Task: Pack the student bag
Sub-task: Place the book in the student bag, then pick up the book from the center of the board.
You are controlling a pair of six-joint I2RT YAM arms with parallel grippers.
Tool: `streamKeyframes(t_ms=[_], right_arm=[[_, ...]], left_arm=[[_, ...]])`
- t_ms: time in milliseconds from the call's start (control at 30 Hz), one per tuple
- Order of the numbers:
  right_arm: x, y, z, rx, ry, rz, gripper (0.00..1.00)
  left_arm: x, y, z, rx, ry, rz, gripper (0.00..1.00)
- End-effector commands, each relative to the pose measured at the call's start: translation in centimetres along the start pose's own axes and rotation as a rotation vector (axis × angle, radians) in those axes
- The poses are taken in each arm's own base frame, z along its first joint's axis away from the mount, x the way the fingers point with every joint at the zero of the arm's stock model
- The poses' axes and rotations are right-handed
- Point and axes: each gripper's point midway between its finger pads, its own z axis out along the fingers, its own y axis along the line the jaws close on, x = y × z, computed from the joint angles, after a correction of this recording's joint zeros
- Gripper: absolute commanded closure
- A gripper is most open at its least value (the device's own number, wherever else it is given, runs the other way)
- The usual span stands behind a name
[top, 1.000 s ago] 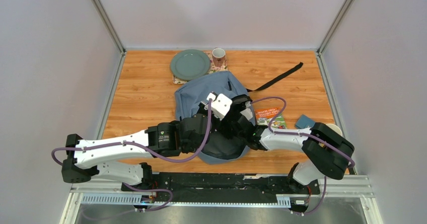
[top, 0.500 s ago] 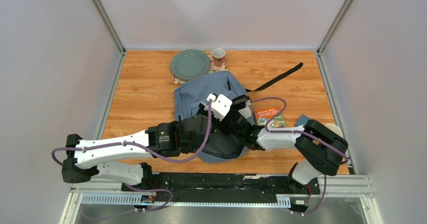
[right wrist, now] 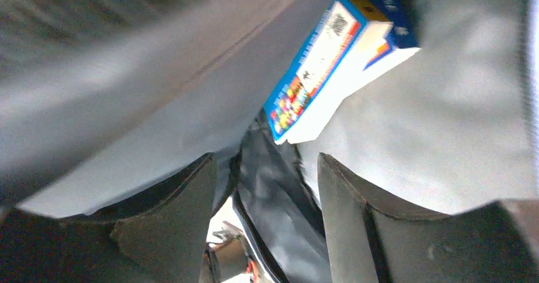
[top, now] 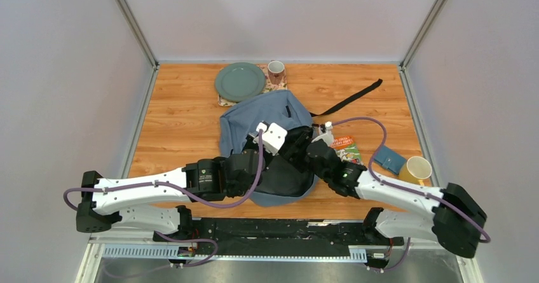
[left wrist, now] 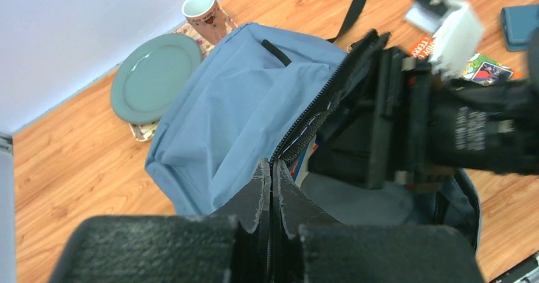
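**Entry: student bag (top: 254,114) at mid-surface, both arms at its mouth**

Near-left corner: left arm (top: 159,191), white and black with a purple cable, stretched up and right to the bag. At its tip, left jaws clenched on the dark zip edge of the bag mouth, pinching the rim, with the zip line running straight away from the pinch in the left wrist view.

Near-right corner: right arm (top: 394,194), of the same build, stretched up and left to the same opening. At its tip, right jaws released and spread wide within the bag mouth. Between the two fingers (right wrist: 171,226), a fold of dark lining, contact not discernible through the blur. Just beyond the tips, a blue-and-white box (right wrist: 343,54) with colourful print, tilted against pale grey lining.

Middle of the wooden surface (top: 178,124): the student bag itself, grey-blue, with its dark open interior turned toward the arms and its slumped body toward the far side.

Just beside the bag on the right: colourful booklet (top: 346,148), flat, close under the right arm. Further right: flat blue case (top: 389,159), and just beside that a yellow cup (top: 416,170).

Beyond the bag: black strap (top: 349,98), trailing from the bag out toward the far-right corner.

Far edge: green plate (top: 239,81) on a patterned mat (left wrist: 145,130). Just beside the plate on the right, upright patterned mug (top: 276,72).
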Motion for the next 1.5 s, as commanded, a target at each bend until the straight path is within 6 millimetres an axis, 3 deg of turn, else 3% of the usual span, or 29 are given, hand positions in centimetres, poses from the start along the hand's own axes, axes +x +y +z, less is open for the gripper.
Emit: streamKeyframes(t_ms=[0, 133, 267, 333, 433, 533, 567, 667, 700, 967, 1033, 1067, 1133, 1167, 1233, 1267, 1300, 1367, 1433, 1467], right_arm=[[-0.6, -5.2, -3.5, 0.210, 0.013, -0.131, 0.38], [-1.3, -6.9, -6.5, 0.254, 0.003, -0.130, 0.37], [-4.3, -8.3, -10.4, 0.291, -0.110, -0.122, 0.38], [-5.8, -7.0, -12.4, 0.214, -0.160, -0.093, 0.37], [-8.2, -7.6, -15.2, 0.219, -0.251, -0.099, 0.27], [-10.0, -8.2, -16.6, 0.226, -0.335, -0.115, 0.25], [-10.8, -8.0, -17.1, 0.232, -0.365, -0.127, 0.24], [-11.8, -8.5, -18.0, 0.287, -0.398, -0.177, 0.21], [-12.0, -8.5, -18.2, 0.299, -0.404, -0.189, 0.20], [-13.0, -8.8, -18.8, 0.387, -0.423, -0.280, 0.16], [-13.1, -8.8, -18.7, 0.400, -0.419, -0.300, 0.16], [-13.1, -8.8, -18.6, 0.407, -0.415, -0.306, 0.16], [-13.2, -9.2, -18.4, 0.455, -0.408, -0.333, 0.15], [-13.2, -9.5, -18.3, 0.478, -0.394, -0.342, 0.15], [-14.1, -10.7, -18.2, 0.585, -0.397, -0.365, 0.14], [-14.0, -11.1, -18.0, 0.615, -0.360, -0.365, 0.13], [-15.0, -11.9, -18.3, 0.672, -0.377, -0.332, 0.13], [-15.0, -12.4, -17.4, 0.702, -0.307, -0.346, 0.13], [-16.4, -13.2, -17.1, 0.727, -0.321, -0.294, 0.12], [-15.8, -13.5, -16.5, 0.706, -0.264, -0.292, 0.12]], left_arm=[[0.0, 1.1, -0.7, -0.031, -0.023, -0.078, 1.00], [1.3, 0.1, -0.6, 0.014, 0.003, -0.080, 1.00], [2.7, -2.0, -0.6, 0.107, 0.038, -0.096, 1.00], [3.7, -3.0, -0.6, 0.151, 0.062, -0.084, 1.00], [5.3, -5.0, -0.7, 0.239, 0.125, -0.073, 1.00], [6.4, -5.9, -1.1, 0.280, 0.171, -0.083, 0.72], [6.2, -6.8, -1.4, 0.332, 0.172, -0.094, 0.56], [4.8, -7.8, -2.2, 0.411, 0.148, -0.130, 0.38], [4.0, -7.8, -2.4, 0.420, 0.131, -0.145, 0.28], [-0.2, -9.6, -2.5, 0.515, 0.026, -0.200, 0.24], [-0.9, -10.9, -2.0, 0.545, 0.033, -0.180, 0.24], [-2.2, -11.3, -2.0, 0.562, 0.019, -0.183, 0.24], [-2.1, -13.4, -1.4, 0.608, 0.043, -0.149, 0.24], [-3.6, -14.0, -1.3, 0.629, 0.022, -0.155, 0.24], [-3.3, -16.5, -0.4, 0.681, 0.057, -0.120, 0.24], [-5.1, -17.0, -0.2, 0.692, 0.035, -0.137, 0.24], [-4.2, -18.4, 0.8, 0.695, 0.066, -0.129, 0.24], [-5.8, -19.3, 1.7, 0.672, 0.065, -0.195, 0.24], [-5.2, -20.9, 3.0, 0.658, 0.097, -0.241, 0.23], [-5.6, -21.1, 3.5, 0.644, 0.095, -0.266, 0.23]])
